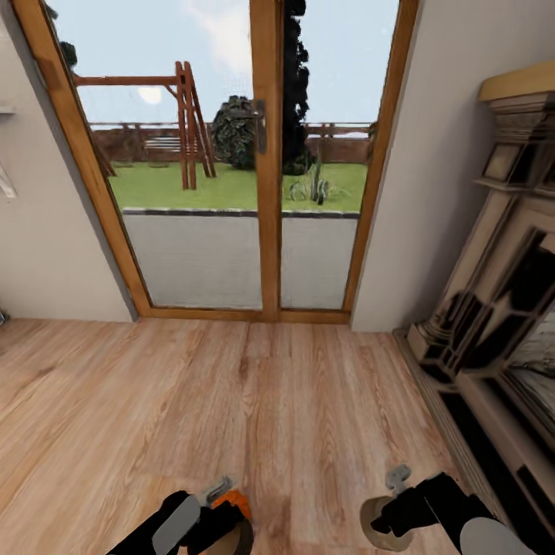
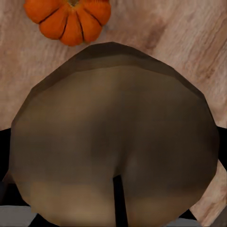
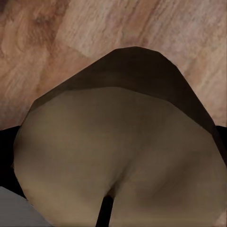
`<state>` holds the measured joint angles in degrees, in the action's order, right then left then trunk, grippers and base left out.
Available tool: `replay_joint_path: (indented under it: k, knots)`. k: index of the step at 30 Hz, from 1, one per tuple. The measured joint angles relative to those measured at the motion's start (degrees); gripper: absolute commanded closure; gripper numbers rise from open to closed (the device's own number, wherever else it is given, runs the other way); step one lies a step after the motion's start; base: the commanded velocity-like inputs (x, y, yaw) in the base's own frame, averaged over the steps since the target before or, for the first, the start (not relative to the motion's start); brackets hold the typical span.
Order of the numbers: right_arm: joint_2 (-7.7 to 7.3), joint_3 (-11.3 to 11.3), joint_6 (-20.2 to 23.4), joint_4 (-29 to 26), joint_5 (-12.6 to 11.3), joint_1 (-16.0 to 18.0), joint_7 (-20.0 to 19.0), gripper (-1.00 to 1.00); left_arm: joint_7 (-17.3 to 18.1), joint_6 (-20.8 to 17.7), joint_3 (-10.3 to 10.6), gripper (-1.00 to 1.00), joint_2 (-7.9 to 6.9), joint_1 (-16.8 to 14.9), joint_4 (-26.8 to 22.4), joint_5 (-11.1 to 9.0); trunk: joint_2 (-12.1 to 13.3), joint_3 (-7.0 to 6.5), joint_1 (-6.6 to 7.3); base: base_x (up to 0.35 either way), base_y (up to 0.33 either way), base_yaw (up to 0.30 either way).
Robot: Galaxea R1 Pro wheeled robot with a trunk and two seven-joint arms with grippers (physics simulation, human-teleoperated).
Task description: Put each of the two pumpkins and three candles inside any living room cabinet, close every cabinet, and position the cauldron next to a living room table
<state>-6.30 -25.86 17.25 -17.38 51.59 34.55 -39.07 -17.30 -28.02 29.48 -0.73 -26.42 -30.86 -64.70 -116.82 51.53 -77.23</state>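
Floor (image 1: 254, 401) of light wood planks stretches ahead of me to a tall glass door (image 1: 262, 154) in a wooden frame, and through the panes I see a lawn, a wooden swing frame (image 1: 185, 123), dark bushes and a fence. To my right stands an ornate fireplace (image 1: 493, 308), dark and pale, against the plain wall. At the bottom of the head view my two arms reach forward over the planks. My left pincer (image 1: 220, 493) sits close over something orange (image 1: 233, 505), which I take for one of the pumpkins; whether my fingers close on it I cannot tell from here. In the left wrist view a big rounded tan-brown shape (image 2: 113, 142) fills most of the picture, and beyond its edge a pumpkin (image 2: 68, 19) lies on the wood floor, ribbed and bright orange, apart from the brown shape. My right pincer (image 1: 397, 482) hangs near a rounded tan thing (image 1: 381, 524) at the end of that arm. The right wrist view shows a similar tan-brown mass (image 3: 118, 151) close to the lens with floor planks behind it. How far either pincer stands open, I cannot tell, for the fingers are hidden or too small to read.
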Motion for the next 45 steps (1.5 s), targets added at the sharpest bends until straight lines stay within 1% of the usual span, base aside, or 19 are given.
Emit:
replay_joint_path:
  k: [2,3,4,6,7,9,11,16,18,19,20,23,25,26,28,37,42,43,45]
  knots:
    - [0.01,0.09,-0.08,0.71,0.11,-1.34,2.16,1.0,0.01,4.04,0.02,1.0,-0.02,1.3,2.82,0.36,0.8,-0.35,0.44,0.0,0.0,0.3]
    - [0.14,0.08,-0.38,1.43,0.01,-2.22,4.01,1.0,0.29,5.49,0.02,1.0,-0.03,1.62,4.93,0.22,1.2,-0.53,0.66,0.0,0.0,0.3]
    - [0.17,0.01,-0.64,1.61,-0.22,-2.38,4.59,1.0,0.53,5.84,-0.02,1.0,-0.03,1.66,5.27,-0.15,1.6,-0.72,0.88,0.0,0.0,0.3]
    - [0.21,0.01,-2.6,3.53,-0.37,-2.88,8.64,1.0,3.14,6.62,0.01,1.0,-0.07,1.85,7.49,-0.25,2.4,-1.08,1.32,0.0,0.0,0.3]
    - [0.19,-0.06,-2.81,3.83,-0.57,-2.9,9.27,1.0,3.53,6.75,-0.01,1.0,-0.06,1.86,7.87,-0.2,2.81,-1.26,1.54,0.0,0.0,0.3]
    - [0.03,-0.01,-3.36,5.66,-0.52,-3.05,11.9,1.0,4.78,7.8,0.02,1.0,0.05,1.92,10.17,-0.05,3.61,-1.62,1.98,0.0,0.0,0.3]
    - [-0.14,-0.03,-3.56,7.31,-0.58,-3.32,13.22,1.0,5.52,9.0,0.0,1.0,0.12,1.99,11.49,-0.13,4.41,-1.97,2.42,0.0,0.0,0.3]
    - [-0.37,-0.1,-3.7,8.73,-0.69,-4.85,14.6,1.0,6.5,10.1,0.37,1.0,0.23,2.89,12.37,-0.27,6.41,-2.87,3.52,0.0,0.0,0.3]
    - [-0.35,-0.09,-3.72,8.83,-0.72,-5.47,15.01,1.0,6.58,10.22,0.56,1.0,0.94,3.48,12.43,-0.76,7.22,-3.23,3.95,0.0,0.0,0.3]
    - [-0.33,-0.01,-3.75,8.84,-0.59,-5.88,15.57,1.0,6.61,10.26,0.51,1.0,1.57,3.82,12.72,-0.69,7.62,-3.41,4.17,0.0,0.0,0.3]
    - [-0.33,-0.09,-3.79,8.82,-0.7,-6.04,16.08,1.0,6.6,10.31,0.6,1.0,1.88,3.94,12.97,-0.39,8.02,-3.59,4.39,0.0,0.0,0.3]
    - [-0.31,-0.18,-4.99,8.87,-0.87,-6.4,18.14,1.0,6.59,11.97,1.82,1.0,2.37,4.16,13.46,-0.08,9.22,-4.14,5.05,0.0,0.0,0.3]
    - [-0.31,-0.19,-6.71,8.9,-0.86,-6.9,18.89,1.0,6.58,13.2,2.69,1.0,2.41,4.19,13.56,-0.12,10.02,-4.49,5.49,0.0,0.0,0.3]
    - [-0.29,-0.19,-8.38,8.93,-0.89,-7.36,19.22,1.0,6.56,13.77,3.14,1.0,2.32,4.21,13.82,-0.03,10.42,-4.67,5.71,0.0,0.0,0.3]
    - [-0.2,-0.15,-9.76,9.28,-0.8,-7.66,19.39,1.0,6.55,14.08,3.38,1.0,2.34,4.23,15.15,-0.13,11.23,-5.03,6.15,0.0,0.0,0.3]
    - [-0.13,-0.12,-10.56,10.52,-0.74,-8.0,19.53,1.0,6.55,14.3,3.39,1.0,2.42,4.22,16.79,-0.19,14.84,-6.65,8.13,0.0,0.0,0.3]
    - [-0.04,-0.1,-10.68,10.73,-0.69,-8.35,19.55,1.0,6.52,14.62,3.35,1.0,1.93,4.22,19.4,-0.76,16.84,-7.54,9.23,0.0,0.0,0.3]
    - [-0.07,-0.14,-11.07,10.73,-0.74,-8.38,19.56,1.0,6.52,14.94,3.32,1.0,1.88,4.22,19.9,-0.79,17.24,-7.71,9.45,0.0,0.0,0.3]
    - [-0.18,-0.21,-13.44,10.78,-0.78,-8.43,19.57,1.0,6.51,16.13,3.25,1.0,1.82,4.22,21.6,-0.88,18.05,-8.03,9.89,0.0,0.0,0.3]
